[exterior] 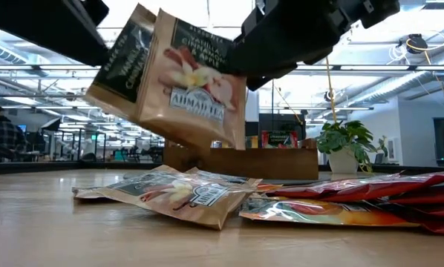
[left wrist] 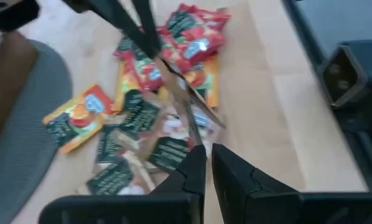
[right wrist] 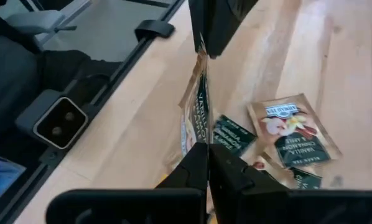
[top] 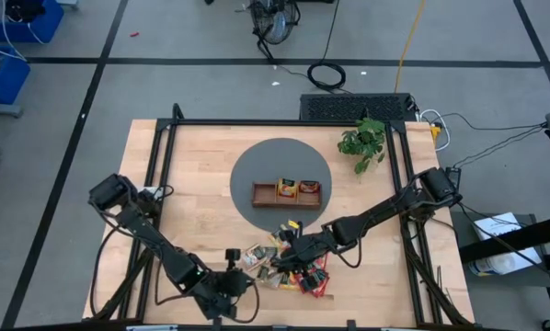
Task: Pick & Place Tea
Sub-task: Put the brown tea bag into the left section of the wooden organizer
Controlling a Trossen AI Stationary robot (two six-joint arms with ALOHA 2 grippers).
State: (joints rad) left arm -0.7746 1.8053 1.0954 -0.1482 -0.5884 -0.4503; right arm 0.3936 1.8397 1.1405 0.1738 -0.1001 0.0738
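While held aloft over the pile near the table's front edge, vanilla sachet [exterior: 196, 81] pinched in the closed right gripper, left gripper [left wrist: 206, 152] nearing it. Close left gripper on 1 side first (2 sachets may be stuck), then carry to wooden tray [top: 264, 194].

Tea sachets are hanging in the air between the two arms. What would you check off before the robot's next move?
1. Right gripper shut on the lifted sachets: ok.
2. Left gripper pinching them too: not ok, it is only nearing them.
3. Only one sachet lifted: not ok, the low view shows two together.
4. Which gripper holds which sachet: cannot tell.
5. Lifted sachets hanging clear of the pile: ok.
6. Free compartment in the tray: ok, its left one looks empty.
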